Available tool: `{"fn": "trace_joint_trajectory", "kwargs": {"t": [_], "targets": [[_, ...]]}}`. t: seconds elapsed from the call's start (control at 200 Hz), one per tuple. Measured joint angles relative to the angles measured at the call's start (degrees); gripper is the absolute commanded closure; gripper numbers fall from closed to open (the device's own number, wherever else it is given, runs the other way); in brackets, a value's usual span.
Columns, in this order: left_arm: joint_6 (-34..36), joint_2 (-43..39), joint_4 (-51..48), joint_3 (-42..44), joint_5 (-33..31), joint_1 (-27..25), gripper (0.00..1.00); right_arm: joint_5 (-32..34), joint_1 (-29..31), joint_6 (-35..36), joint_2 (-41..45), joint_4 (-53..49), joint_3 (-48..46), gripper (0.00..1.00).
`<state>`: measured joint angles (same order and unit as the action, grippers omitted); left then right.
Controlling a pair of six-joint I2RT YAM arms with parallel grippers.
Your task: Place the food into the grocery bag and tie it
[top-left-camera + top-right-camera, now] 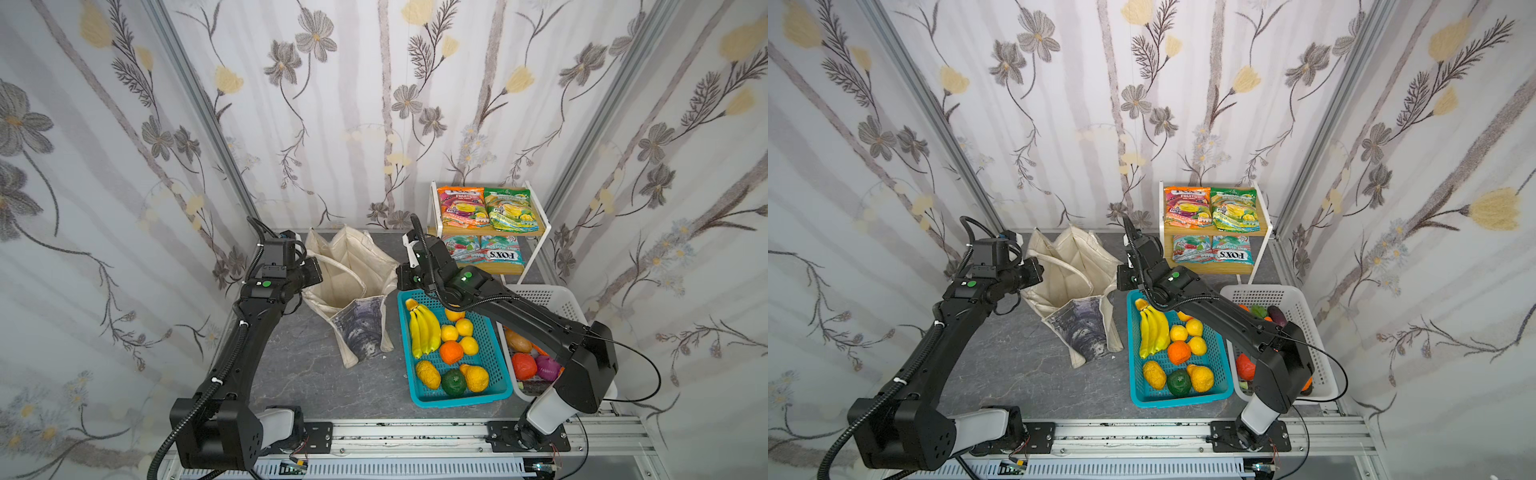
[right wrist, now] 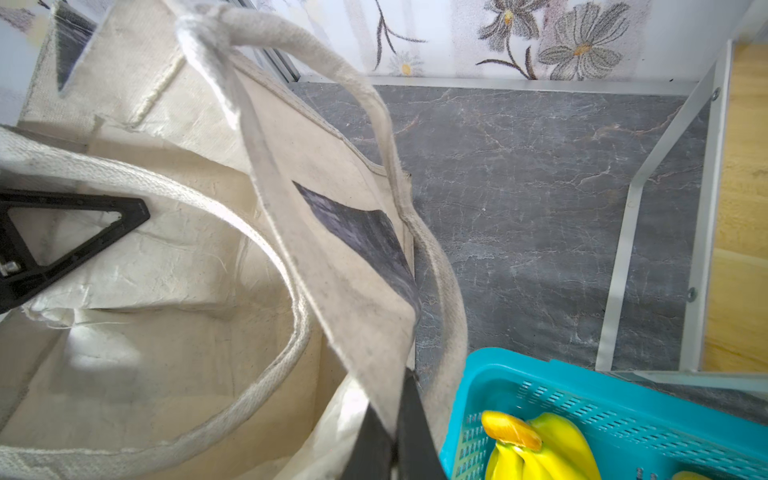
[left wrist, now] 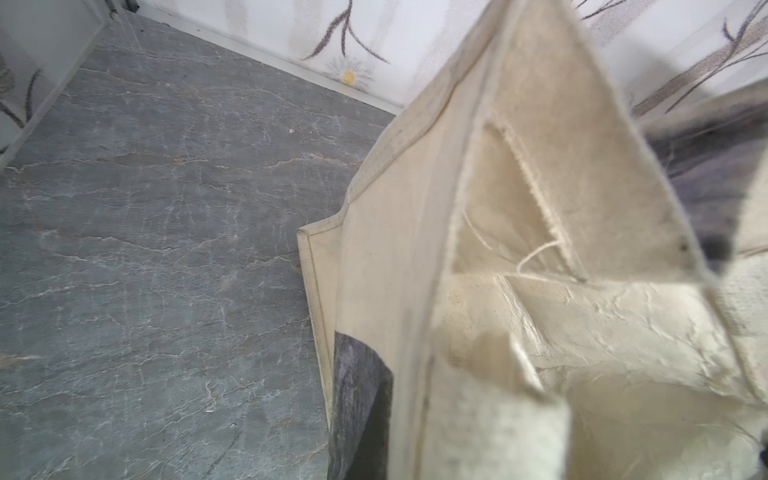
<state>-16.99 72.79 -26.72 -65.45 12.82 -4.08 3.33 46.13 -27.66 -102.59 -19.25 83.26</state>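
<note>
The cream grocery bag (image 1: 349, 291) (image 1: 1067, 286) stands open at the back of the table, empty as far as its inside (image 2: 166, 291) shows. My right gripper (image 2: 388, 399) (image 1: 401, 282) is shut on the bag's right rim, with fabric pinched between its black fingers. My left gripper (image 1: 318, 270) (image 1: 1040, 270) is at the bag's left rim. One of its fingers (image 2: 75, 232) reaches inside, and its own view shows bag cloth (image 3: 540, 249), table and wall. The banana bunch (image 1: 424, 328) (image 2: 540, 449), an orange (image 1: 451, 351) and lemons (image 1: 449, 332) lie in the teal basket. Orange (image 1: 461, 210) and green (image 1: 513, 210) snack packets lie on the shelf.
The teal basket (image 1: 457, 401) sits just right of the bag, with a white basket (image 1: 557, 299) of vegetables, including a brown bulb (image 1: 517, 343), beyond it. A white-framed wooden shelf (image 1: 536, 249) stands at the back right. Walls close in on three sides.
</note>
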Motion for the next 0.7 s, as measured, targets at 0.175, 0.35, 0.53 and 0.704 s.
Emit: {"fn": "trace_joint_trajectory", "kwargs": {"t": [0.175,0.35,0.53,0.704], "targets": [[-0.98,-0.68,0.31,0.52,0.22,-0.48,0.64,-0.13,1.84,-2.27,2.36,1.51,-2.82,1.00],[-0.52,-3.87,-1.27,-0.09,-4.46,-1.46,0.29,-0.26,2.19,-3.69,3.13,2.08,-5.35,1.00],[0.33,-8.02,-3.56,-3.61,-10.08,-1.29,0.02,0.11,1.86,-4.07,3.23,2.12,-5.79,1.00],[0.48,-7.63,-3.91,-3.15,-10.08,-1.11,0.02,0.09,1.75,-4.22,4.04,2.34,-6.78,1.00]]}}
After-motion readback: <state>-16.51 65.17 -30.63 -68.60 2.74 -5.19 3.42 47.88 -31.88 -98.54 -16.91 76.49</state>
